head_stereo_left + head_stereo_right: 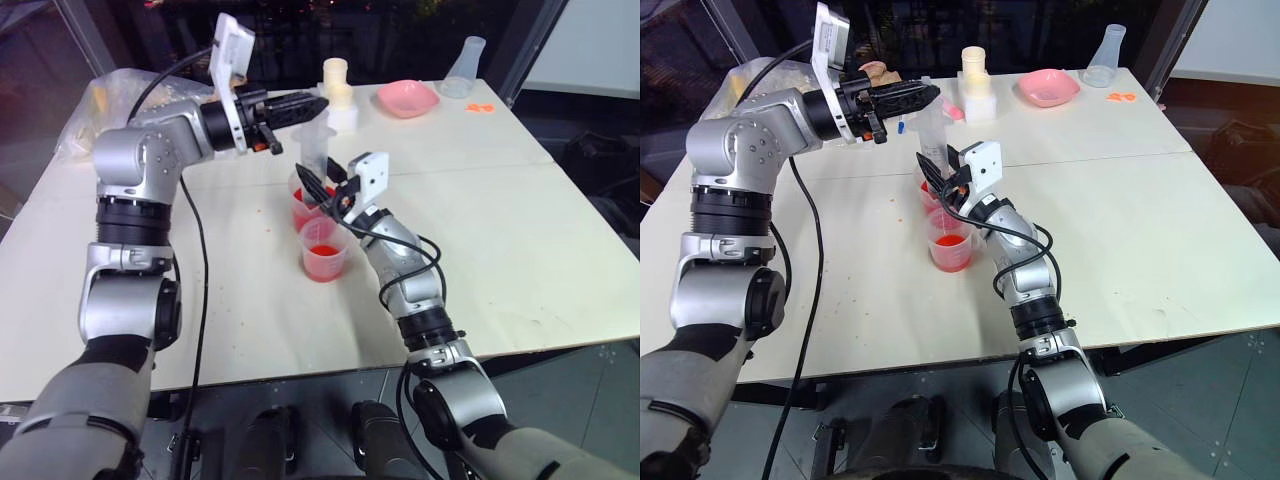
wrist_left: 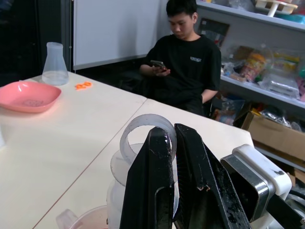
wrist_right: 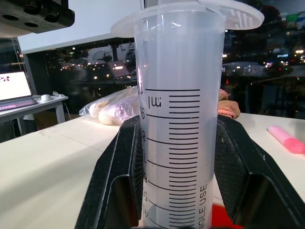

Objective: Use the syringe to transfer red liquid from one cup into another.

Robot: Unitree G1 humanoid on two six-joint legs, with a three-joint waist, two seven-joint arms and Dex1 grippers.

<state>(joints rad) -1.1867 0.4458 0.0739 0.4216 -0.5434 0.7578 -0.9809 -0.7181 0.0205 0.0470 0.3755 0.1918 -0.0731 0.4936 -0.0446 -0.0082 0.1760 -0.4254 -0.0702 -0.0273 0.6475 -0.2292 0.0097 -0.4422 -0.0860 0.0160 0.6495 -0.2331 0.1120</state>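
Black fingers of the right gripper are clamped tight on the syringe barrel, standing upright mid-frame over two cups of red liquid, while the left gripper pinches its plunger top from the upper left.

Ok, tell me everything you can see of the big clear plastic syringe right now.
The large clear plastic syringe stands upright, black graduation marks along its translucent barrel. The right gripper is shut on the barrel from both sides. The left gripper is shut on the pale ring at the plunger's top. Its lower end sits over the farther clear cup of red liquid; the tip is hidden.
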